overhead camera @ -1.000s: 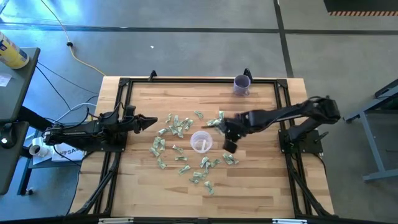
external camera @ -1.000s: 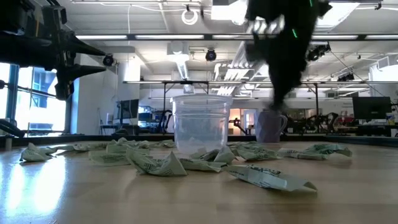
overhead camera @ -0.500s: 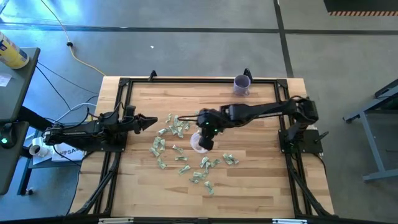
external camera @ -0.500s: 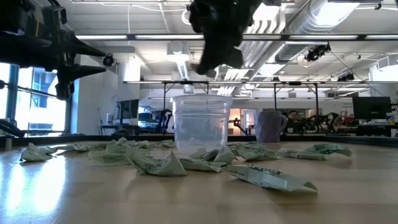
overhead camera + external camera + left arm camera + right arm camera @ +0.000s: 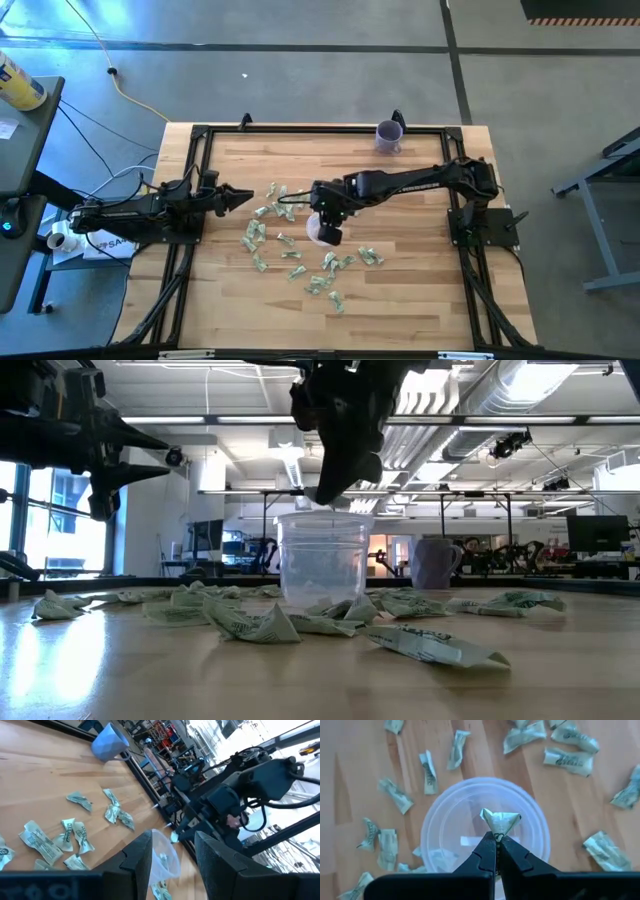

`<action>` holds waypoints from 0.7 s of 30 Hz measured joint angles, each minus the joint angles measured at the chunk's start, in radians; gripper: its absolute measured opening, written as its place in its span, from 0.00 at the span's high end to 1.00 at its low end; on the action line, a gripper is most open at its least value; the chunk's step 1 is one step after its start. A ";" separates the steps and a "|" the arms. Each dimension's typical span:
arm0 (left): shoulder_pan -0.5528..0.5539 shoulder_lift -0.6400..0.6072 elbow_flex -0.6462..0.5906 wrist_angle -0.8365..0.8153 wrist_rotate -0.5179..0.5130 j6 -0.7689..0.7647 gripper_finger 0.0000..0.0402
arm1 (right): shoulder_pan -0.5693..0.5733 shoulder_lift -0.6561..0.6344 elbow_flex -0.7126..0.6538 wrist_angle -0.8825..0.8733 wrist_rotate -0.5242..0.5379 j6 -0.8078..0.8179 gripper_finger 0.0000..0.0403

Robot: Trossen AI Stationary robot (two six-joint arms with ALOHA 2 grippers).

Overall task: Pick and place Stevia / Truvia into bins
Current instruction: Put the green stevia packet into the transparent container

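The right gripper (image 5: 496,836) pinches 1 crinkled packet (image 5: 500,821) at its edge, just past its fingertips, directly over the clear cup (image 5: 437,820). Paper-light and floppy (a corner pinch suffices). The left gripper (image 5: 240,196) waits apart, fingers parted and holding nothing.

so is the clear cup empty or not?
Empty. The right wrist view shows no packets lying inside the cup, under the packet held by the right pincer above it.
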 joint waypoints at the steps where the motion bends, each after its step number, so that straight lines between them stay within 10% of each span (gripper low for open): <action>1: 0.000 0.000 0.000 0.000 0.000 0.000 0.55 | 0.000 0.000 0.000 0.001 0.006 0.000 1.00; 14: 0.000 0.000 0.000 -0.001 0.000 0.011 0.55 | 0.009 0.058 -0.001 0.001 -0.072 0.004 0.98; 21: 0.000 0.001 0.000 -0.002 0.000 0.011 0.55 | 0.013 0.030 0.000 -0.019 0.005 0.075 0.71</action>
